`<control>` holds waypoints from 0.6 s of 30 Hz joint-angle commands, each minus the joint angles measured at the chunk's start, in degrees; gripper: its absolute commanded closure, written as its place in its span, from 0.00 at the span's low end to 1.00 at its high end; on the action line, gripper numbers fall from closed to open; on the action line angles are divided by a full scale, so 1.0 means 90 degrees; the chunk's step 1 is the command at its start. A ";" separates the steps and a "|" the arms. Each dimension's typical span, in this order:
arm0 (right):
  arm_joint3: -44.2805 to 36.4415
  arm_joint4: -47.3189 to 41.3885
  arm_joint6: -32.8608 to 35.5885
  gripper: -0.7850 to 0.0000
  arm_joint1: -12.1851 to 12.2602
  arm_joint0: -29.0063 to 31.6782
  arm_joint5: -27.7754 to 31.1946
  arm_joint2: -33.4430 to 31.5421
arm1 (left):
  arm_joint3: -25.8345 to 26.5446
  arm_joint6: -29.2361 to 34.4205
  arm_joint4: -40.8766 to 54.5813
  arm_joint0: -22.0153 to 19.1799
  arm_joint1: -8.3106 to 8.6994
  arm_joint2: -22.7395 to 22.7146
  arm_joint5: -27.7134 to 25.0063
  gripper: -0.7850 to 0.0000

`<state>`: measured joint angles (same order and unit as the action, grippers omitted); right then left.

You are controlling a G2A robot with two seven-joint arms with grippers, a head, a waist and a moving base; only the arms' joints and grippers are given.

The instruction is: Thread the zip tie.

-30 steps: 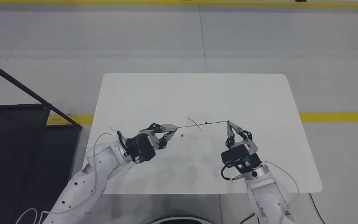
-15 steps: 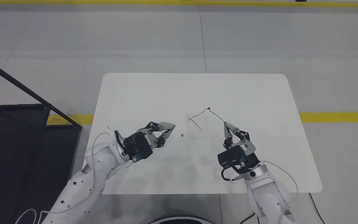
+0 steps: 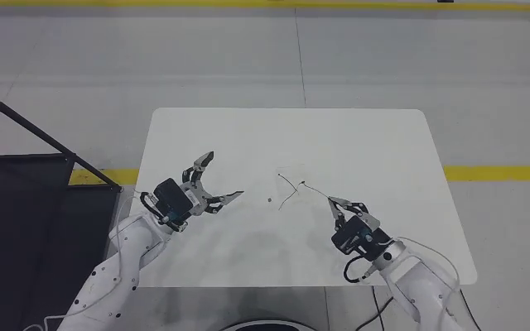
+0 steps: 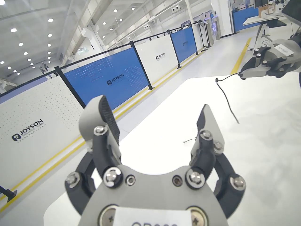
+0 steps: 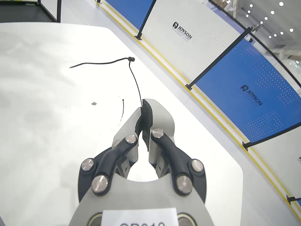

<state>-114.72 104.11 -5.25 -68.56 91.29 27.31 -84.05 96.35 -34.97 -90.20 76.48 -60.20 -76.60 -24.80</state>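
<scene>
The white bench [image 3: 373, 149] is carrying very little. The right gripper [image 3: 330, 199] is hovering over the near right part of it, and its jaws are pressed together on 1 end of a thin black zip tie [image 3: 305, 182]. From the right wrist view, the strap is leaving the tips of the right gripper [image 5: 144, 105] and rising to the small head of the zip tie [image 5: 131, 59]. There it is bending sharply, and the other part is running away toward the middle of the bench. I cannot tell whether the strap is passing through the head or not.

The left gripper [image 3: 224, 175] is staying over the near left part of the bench, well apart from the zip tie, with its jaws spread wide and nothing between them. The left wrist view is looking across the bench past the left gripper [image 4: 154, 105] to the zip tie [image 4: 216, 79], which is hanging from the right gripper [image 4: 243, 74] on the far side.

Between the 2 grippers, a short black strand [image 5: 122, 109] is lying on the bench, and a small speck [image 3: 272, 199] is lying just beside it.
</scene>
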 commanded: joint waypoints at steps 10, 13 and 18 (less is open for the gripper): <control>0.0010 0.0014 -0.0043 1.00 -0.0001 0.0005 -0.0024 0.0019 | 0.0000 -0.0002 -0.0003 -0.0001 0.0000 0.0001 -0.0002 0.00; -0.0080 -0.0228 0.0922 1.00 -0.0042 -0.0136 -0.0045 0.0267 | 0.0056 0.0098 0.0017 0.0033 -0.0005 0.0005 0.0030 0.00; -0.0131 -0.1287 0.3149 1.00 -0.0159 -0.0710 -0.0212 0.0689 | 0.0137 0.0115 0.0079 0.0078 -0.0015 -0.0040 0.0148 0.00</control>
<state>-115.96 95.11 18.22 -69.79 85.91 27.56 -78.06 97.50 -33.82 -89.59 77.14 -60.33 -76.86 -23.45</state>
